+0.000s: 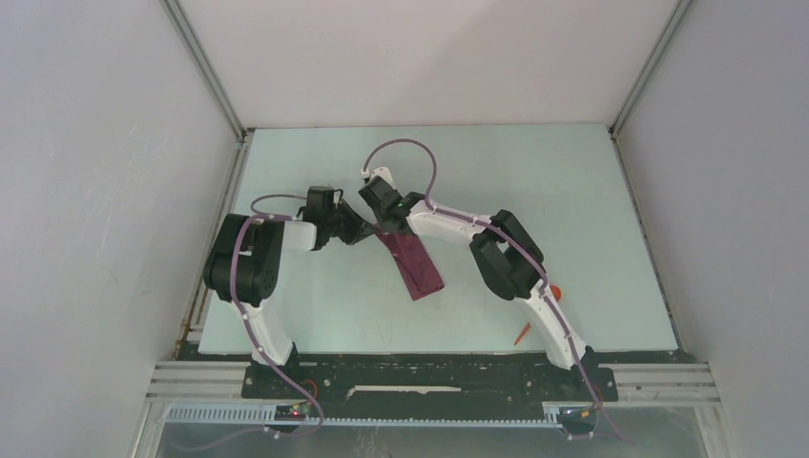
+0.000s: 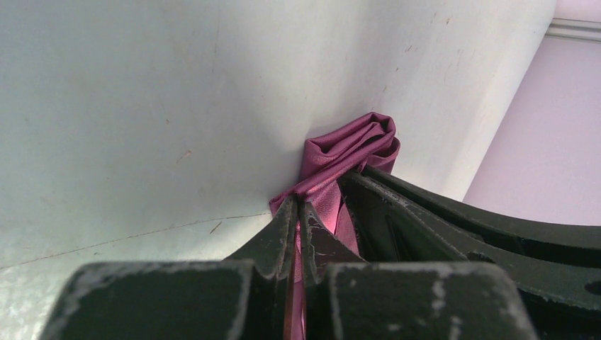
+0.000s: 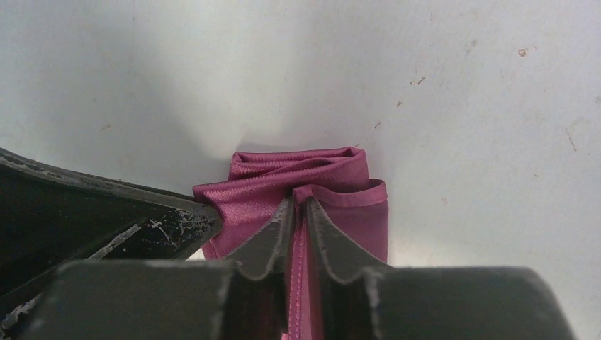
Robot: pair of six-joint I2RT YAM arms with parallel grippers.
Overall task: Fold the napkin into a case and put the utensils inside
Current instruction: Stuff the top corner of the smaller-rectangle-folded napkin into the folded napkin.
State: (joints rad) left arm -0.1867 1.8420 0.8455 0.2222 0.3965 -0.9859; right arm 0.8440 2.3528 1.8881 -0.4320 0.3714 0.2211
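Pale-green worktop [image 1: 591, 191] carried the plum napkin [image 1: 417, 269], folded to a narrow strip lying aslant at centre. Left pincer [image 2: 296, 212] and right pincer [image 3: 301, 207] were each clamped on its bunched far end, side by side, apparently to part the layers and open a pocket. Two orange utensils [image 1: 522, 334] lay near the right arm [image 1: 551, 322], which cut off most of both; spoon and stick could not be told apart. Whether a pocket mouth had formed was hidden behind the pincers.
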